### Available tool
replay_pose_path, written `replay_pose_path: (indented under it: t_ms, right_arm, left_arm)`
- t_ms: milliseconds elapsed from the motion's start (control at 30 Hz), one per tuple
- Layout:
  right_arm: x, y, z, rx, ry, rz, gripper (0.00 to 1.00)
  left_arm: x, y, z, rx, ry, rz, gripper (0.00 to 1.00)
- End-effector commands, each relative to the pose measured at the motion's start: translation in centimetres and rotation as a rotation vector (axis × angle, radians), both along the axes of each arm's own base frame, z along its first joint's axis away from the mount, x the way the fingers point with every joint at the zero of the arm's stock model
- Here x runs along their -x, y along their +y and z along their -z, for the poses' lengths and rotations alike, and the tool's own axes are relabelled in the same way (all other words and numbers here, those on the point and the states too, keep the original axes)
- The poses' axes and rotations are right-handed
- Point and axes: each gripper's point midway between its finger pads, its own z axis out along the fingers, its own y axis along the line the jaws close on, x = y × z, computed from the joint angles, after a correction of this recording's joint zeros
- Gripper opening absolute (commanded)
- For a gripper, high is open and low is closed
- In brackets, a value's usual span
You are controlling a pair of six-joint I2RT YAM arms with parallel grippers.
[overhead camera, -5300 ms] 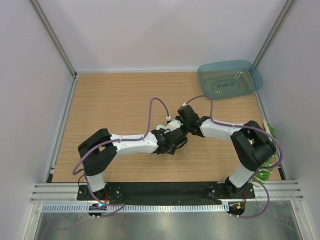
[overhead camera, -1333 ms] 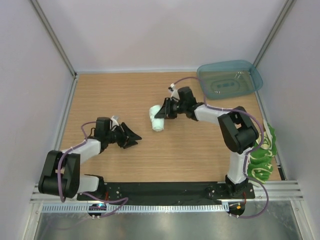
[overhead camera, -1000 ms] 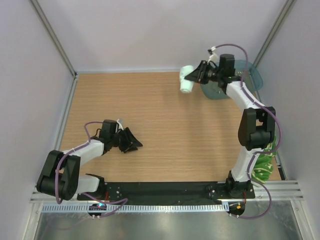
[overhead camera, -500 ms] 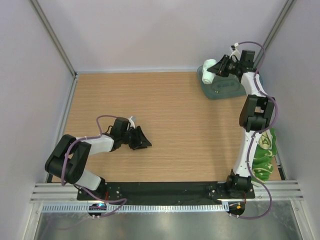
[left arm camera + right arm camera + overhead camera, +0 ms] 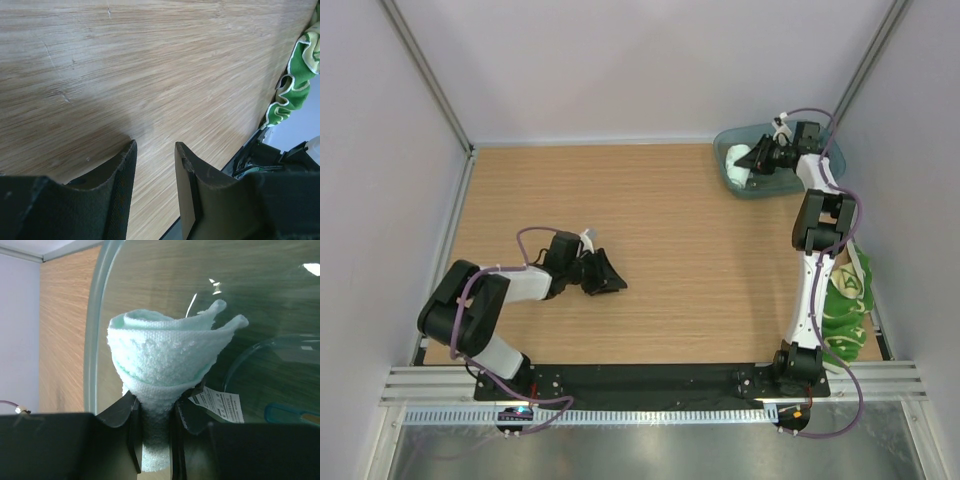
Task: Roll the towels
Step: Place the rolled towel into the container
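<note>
Carried from the middle of the tabletop a second ago, the rolled mint-white towel now sits low inside the teal plastic tray at the far right corner, down from where it hung over the tray's left rim half a second back. The right arm stretches straight out to it. In the right wrist view the right jaws are clamped on the lower part of the roll, one to each side, squeezing it narrow there, while the upper part flares out above the tips in loose coils with two cloth corners poking up. A white care label hangs off the roll beside the right-hand jaw. The tray's curved rim passes behind the roll; whether the roll touches the tray floor cannot be told.

The left arm has edged slightly to the right and lies low over the near-left tabletop. Its left jaws stand a narrow gap apart, with nothing between them, only bare wood showing in the gap. The green towel with white edging lies crumpled at the right edge of the tabletop beside the right arm, well apart from both sets of jaws; the left wrist view catches its frilled edge.
</note>
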Motion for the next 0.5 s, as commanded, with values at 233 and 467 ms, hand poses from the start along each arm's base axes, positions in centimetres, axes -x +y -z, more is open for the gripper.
replay_pose_path:
  t_ms: [233,467]
  right_arm:
    - [-3.2,7.4,-1.4,-0.282,-0.103,0.051,0.01]
    - [-4.9,13.1,-2.4,-0.32,-0.121,0.095,0.01]
  left_arm:
    - [1.5,2.7,4.4,-0.165,0.066,-0.03,0.4]
    - [1.5,2.6,4.3,-0.164,0.061,-0.029,0.39]
